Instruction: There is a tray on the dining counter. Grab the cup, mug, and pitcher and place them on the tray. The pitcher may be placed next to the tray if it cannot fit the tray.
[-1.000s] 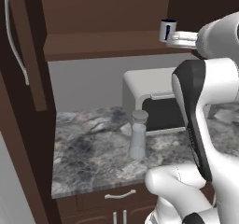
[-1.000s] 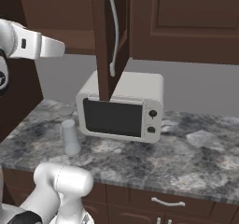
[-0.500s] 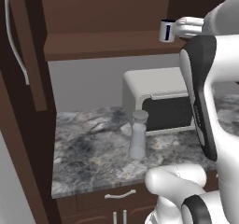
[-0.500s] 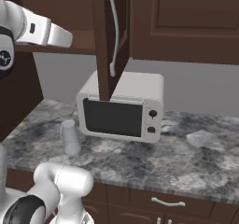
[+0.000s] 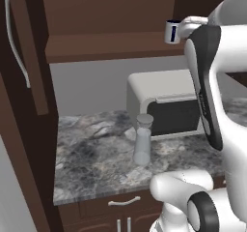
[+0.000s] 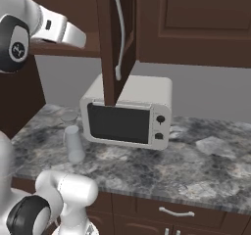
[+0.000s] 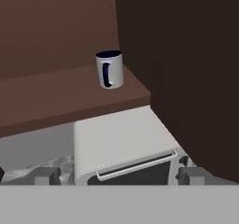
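The silver-grey mug point(image 7: 110, 69) with its dark navy inside stands upright on the brown cabinet shelf point(image 7: 56, 92), handle facing the hand camera. My gripper point(image 7: 117, 176) is open, its fingertips point(image 7: 44, 175) wide apart, and it stays well short of the mug with nothing between the jaws. In the left base view the mug point(image 5: 171, 32) sits at the shelf's right end, beside my raised hand point(image 5: 194, 21). The translucent grey pitcher point(image 5: 143, 140) stands on the marbled counter in front of the microwave's left corner, also seen as the pitcher point(image 6: 74, 143). Tray, cup and dining counter are out of view.
A white microwave point(image 6: 128, 115) sits on the marbled counter point(image 5: 91, 153) under the shelf. An open dark cabinet door point(image 6: 113, 38) with a long handle hangs over the microwave. A dark cabinet wall point(image 7: 186, 69) stands right of the mug. Drawers run below the counter.
My arm has lifted and the hand has moved up and forward toward the shelf with the mug. The jaws stayed open. Mug and pitcher have not moved.
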Controlling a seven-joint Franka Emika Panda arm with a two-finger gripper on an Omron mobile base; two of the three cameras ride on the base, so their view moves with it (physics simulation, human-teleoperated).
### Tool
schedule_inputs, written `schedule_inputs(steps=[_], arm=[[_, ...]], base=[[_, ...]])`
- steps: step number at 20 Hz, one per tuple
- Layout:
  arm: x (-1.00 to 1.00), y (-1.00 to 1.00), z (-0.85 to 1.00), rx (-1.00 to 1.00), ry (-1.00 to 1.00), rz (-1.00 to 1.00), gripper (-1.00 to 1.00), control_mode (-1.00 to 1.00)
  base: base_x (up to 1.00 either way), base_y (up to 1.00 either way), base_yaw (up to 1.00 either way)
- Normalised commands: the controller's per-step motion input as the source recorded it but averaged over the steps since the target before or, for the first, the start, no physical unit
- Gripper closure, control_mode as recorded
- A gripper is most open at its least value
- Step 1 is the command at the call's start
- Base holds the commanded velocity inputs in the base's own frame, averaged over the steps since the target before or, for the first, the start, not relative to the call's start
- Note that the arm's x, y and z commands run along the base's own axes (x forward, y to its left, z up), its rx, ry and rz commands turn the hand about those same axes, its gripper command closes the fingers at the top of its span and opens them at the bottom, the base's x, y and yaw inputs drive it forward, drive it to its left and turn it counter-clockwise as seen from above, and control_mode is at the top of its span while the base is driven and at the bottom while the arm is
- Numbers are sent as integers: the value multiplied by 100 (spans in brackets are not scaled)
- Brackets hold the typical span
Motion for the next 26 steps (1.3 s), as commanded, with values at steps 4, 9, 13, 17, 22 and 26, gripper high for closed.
schedule_inputs(steps=[4, 9, 13, 17, 22, 26], arm=[[21, -4, -37, 0, 0, 0, -100, -100], [34, 0, -11, -1, 0, 0, -100, -100], [41, -1, 0, 0, 0, 0, -100, -100], [48, -2, 0, 0, 0, 0, -100, -100], [46, -8, 0, 0, 0, 0, -100, -100], [43, -11, -4, 0, 0, 0, -100, -100]], base=[[0, 0, 0], [0, 0, 0], [0, 0, 0], [0, 0, 0], [0, 0, 0], [0, 0, 0]])
